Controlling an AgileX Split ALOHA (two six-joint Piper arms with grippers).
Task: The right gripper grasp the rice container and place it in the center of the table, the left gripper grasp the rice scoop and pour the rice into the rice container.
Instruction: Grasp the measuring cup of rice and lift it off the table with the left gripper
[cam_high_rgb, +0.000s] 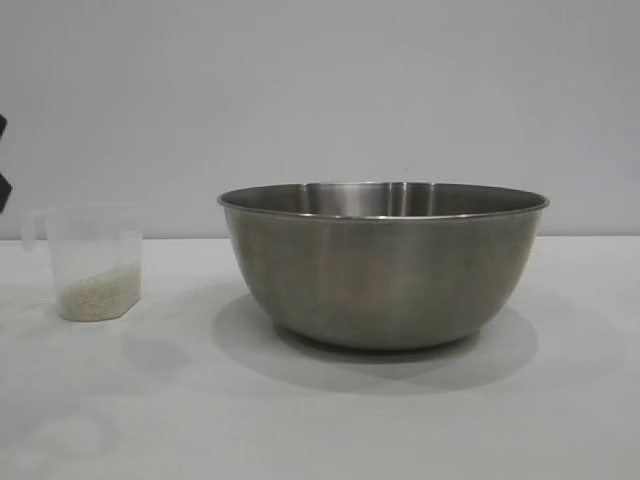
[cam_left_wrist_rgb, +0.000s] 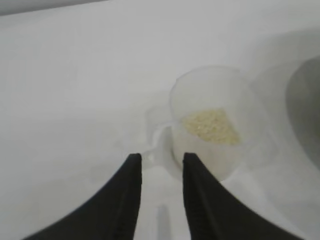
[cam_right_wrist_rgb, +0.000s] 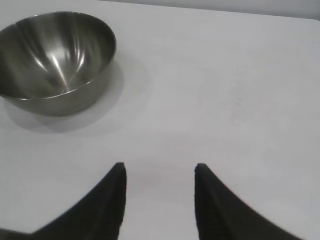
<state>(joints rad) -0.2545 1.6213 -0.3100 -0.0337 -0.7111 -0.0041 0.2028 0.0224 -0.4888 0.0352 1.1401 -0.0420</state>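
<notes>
**Steel bowl mid-worktop, scoop of rice off to its side**

A plain pale wall backs the white matte worktop (cam_high_rgb: 320, 420), which is faintly creased. The rice container (cam_high_rgb: 383, 265), a wide brushed-steel bowl with a thin rolled rim, stands upright about the middle of the worktop, empty as the right wrist view shows it. Near it, but apart, toward the left arm's edge, stands the rice scoop (cam_high_rgb: 92, 262), a small translucent plastic cup with a side handle, holding a slanted heap of off-white rice (cam_high_rgb: 98, 292).

The left gripper (cam_left_wrist_rgb: 162, 161) points forward and downward at the scoop, its jaws narrowly parted and holding nothing; the scoop's handle lies just ahead of the tips, possibly reaching between them, though the blur makes that hard to judge. The right gripper (cam_right_wrist_rgb: 159, 172) hangs over bare worktop well apart from the bowl, jaws open moderately and empty.

Only the left wrist view shows the rice from above; the exterior view catches just a dark sliver of the left arm at its edge.
</notes>
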